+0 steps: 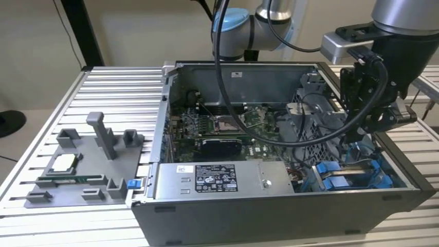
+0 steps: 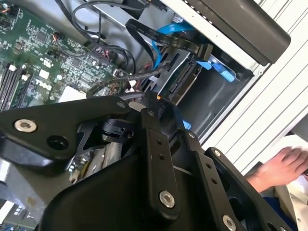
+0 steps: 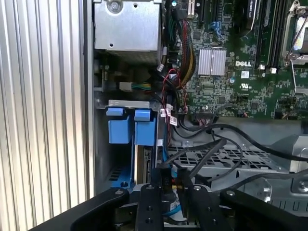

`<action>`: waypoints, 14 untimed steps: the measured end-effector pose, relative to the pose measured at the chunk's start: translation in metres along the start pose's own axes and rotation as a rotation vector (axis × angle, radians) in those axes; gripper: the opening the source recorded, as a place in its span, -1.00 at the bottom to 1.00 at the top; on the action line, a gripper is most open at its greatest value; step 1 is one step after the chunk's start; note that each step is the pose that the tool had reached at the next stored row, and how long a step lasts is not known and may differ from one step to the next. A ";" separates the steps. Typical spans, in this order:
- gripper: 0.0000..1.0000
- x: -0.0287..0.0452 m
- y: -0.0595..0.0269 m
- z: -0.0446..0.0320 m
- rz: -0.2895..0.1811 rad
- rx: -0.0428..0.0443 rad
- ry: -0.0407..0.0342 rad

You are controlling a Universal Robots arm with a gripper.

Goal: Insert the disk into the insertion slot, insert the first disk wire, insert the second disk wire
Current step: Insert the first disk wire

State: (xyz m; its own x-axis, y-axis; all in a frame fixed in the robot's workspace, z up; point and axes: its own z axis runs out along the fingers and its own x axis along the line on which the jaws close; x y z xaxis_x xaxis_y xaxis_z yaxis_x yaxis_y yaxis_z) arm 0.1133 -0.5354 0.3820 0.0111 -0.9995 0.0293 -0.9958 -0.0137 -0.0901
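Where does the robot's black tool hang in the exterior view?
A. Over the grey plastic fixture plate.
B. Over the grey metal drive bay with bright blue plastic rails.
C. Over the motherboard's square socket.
B: the black tool hangs at the exterior view's right end of the open dark metal case, right above the grey metal drive bay with bright blue plastic rails.

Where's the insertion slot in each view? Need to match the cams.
Exterior view: insertion slot in the case's near corner, exterior view's right.
First wrist view: insertion slot between case wall and perforated cage.
Second wrist view: insertion slot against the case wall, past the cables.
Shared landmark: green motherboard.
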 end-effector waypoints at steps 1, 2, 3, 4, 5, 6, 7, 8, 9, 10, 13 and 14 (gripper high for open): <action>1.00 0.0000 0.0000 0.0003 0.000 0.0001 -0.0043; 1.00 0.0000 0.0001 0.0006 0.001 0.0001 -0.0073; 1.00 0.0000 0.0001 0.0008 0.001 0.0002 -0.0096; 1.00 -0.0001 0.0001 0.0010 0.001 0.0003 -0.0106; 1.00 -0.0001 0.0001 0.0011 0.001 0.0003 -0.0110; 1.00 -0.0001 0.0001 0.0011 0.001 0.0004 -0.0112; -1.00 0.0000 0.0001 0.0012 0.001 0.0005 -0.0113; -1.00 0.0000 0.0001 0.0012 0.001 0.0005 -0.0113; -1.00 0.0000 0.0001 0.0012 0.001 0.0005 -0.0112; -1.00 0.0000 0.0001 0.0012 0.001 0.0005 -0.0111; -1.00 0.0000 0.0002 0.0017 0.001 0.0005 -0.0112; -1.00 -0.0001 0.0002 0.0025 0.001 0.0005 -0.0113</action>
State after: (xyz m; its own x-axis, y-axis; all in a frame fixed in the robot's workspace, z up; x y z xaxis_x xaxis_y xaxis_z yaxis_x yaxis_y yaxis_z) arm 0.1133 -0.5354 0.3795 0.0111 -0.9998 0.0179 -0.9958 -0.0127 -0.0906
